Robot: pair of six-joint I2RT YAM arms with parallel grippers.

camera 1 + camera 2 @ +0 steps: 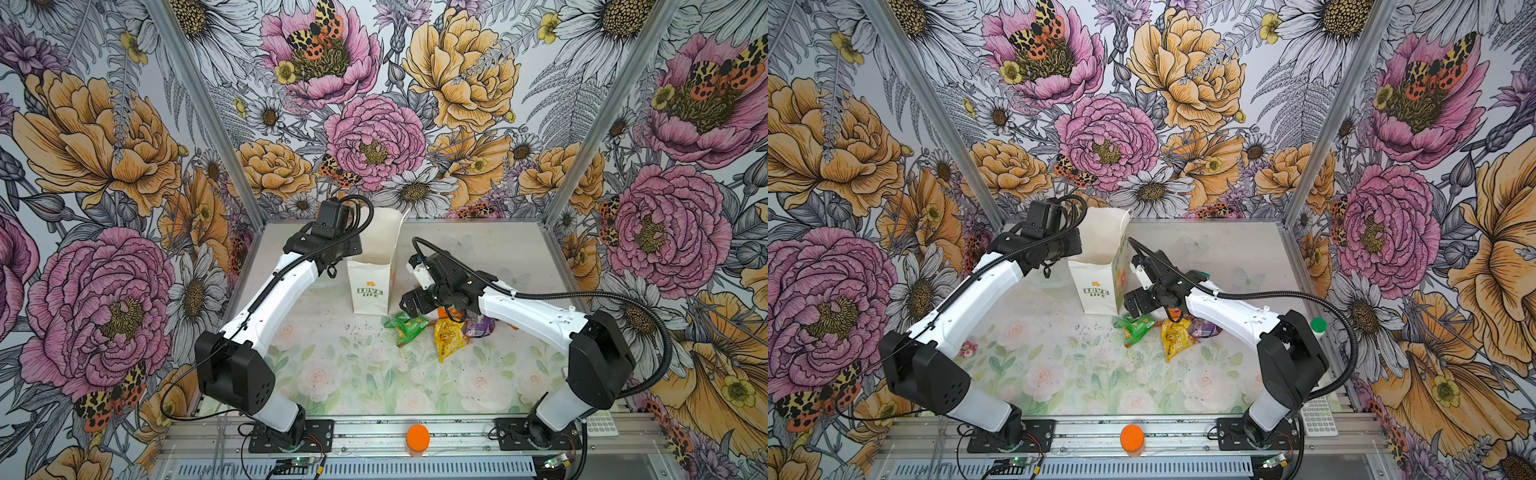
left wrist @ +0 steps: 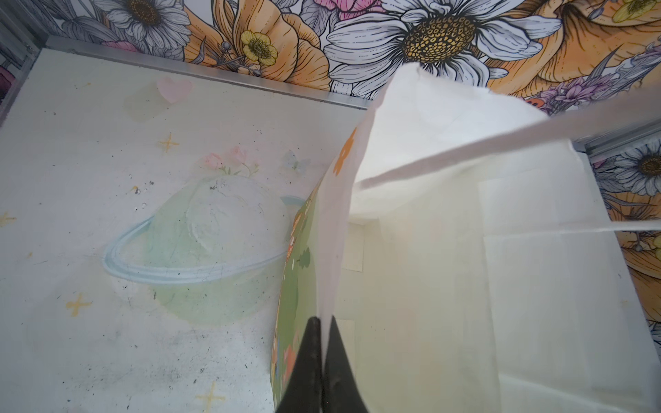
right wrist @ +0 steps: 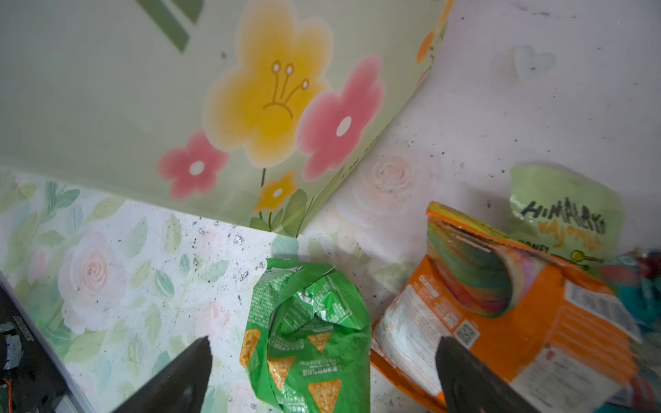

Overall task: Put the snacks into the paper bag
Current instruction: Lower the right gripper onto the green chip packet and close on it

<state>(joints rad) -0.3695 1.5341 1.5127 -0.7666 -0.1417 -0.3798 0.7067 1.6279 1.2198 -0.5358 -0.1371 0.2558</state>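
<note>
Item: our left gripper (image 2: pixel 323 323) clamps the paper bag (image 1: pixel 371 286) rim, likely steadying it; right gripper (image 3: pixel 323 344) spread wide above green packet (image 3: pixel 311 364).

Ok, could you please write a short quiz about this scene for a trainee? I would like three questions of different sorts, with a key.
1. True or false: the left gripper is shut on the rim of the upright white paper bag.
2. In the right wrist view, what lies between the fingers of the open right gripper?
A) the crinkly green plastic snack packet
B) a red apple
C) a blue tin can
3. Fill in the missing word: the bag's narrow side reads "____ LIFE".
Key: 1 true; 2 A; 3 LOVE.
</note>
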